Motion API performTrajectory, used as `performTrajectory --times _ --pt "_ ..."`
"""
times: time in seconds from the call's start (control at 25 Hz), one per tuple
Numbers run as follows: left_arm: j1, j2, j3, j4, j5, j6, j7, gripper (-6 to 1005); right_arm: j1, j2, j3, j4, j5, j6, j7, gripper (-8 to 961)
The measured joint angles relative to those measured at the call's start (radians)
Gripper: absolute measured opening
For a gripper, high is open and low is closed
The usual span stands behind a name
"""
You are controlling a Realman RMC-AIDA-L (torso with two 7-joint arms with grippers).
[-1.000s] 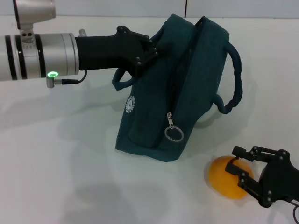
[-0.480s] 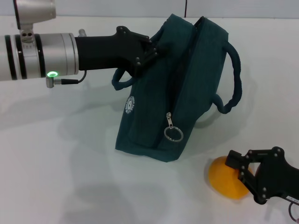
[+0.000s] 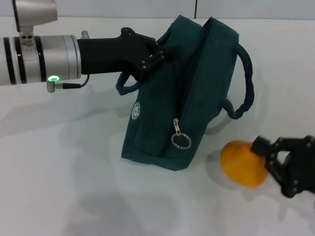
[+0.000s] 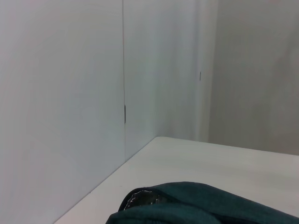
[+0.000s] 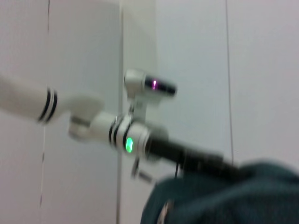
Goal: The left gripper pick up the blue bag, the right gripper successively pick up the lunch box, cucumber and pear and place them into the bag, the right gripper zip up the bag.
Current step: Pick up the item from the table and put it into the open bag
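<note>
Right gripper (image 3: 269,158): fingers clamped on the pear (image 3: 242,163), low at the right, just beside the blue bag (image 3: 184,93).
Left gripper (image 3: 158,51): closed on the bag's upper left edge, bag tilted, lower corner on the white table (image 3: 59,187); zipper ring pull (image 3: 180,141) hanging.

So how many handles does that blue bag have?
2: one loop on the blue bag beside the left tool, the other on its far side toward the right arm.
</note>
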Motion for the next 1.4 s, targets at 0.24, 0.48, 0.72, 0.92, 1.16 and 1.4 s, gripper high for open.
performTrajectory --times 0.24,0.48,0.72,0.92,1.16,1.4 --pt "0.004 -0.002 0.0 0.01 -0.003 0.011 0.011 42 0.025 -0.016 0.139 -0.027 0.001 -0.208 0.058 35" --pt "-0.001 -0.003 0.0 0.032 -0.006 0.027 -0.006 42 0.086 -0.026 0.246 -0.149 0.001 -0.21 0.255 34" --pt "-0.002 -0.002 0.002 0.051 -0.038 0.051 -0.028 41 0.199 -0.026 0.31 -0.197 0.001 -0.132 0.421 33" --pt "-0.004 -0.002 0.003 0.052 -0.045 0.054 -0.03 41 0.289 -0.021 0.297 -0.232 -0.01 0.015 0.525 32" --pt "-0.003 -0.002 0.0 0.052 -0.046 0.05 -0.029 42 0.343 -0.008 0.284 -0.24 -0.088 0.111 0.562 33" --pt "-0.003 -0.001 -0.004 0.051 -0.045 0.046 -0.023 41 0.341 0.004 0.276 -0.236 -0.147 0.146 0.566 33"
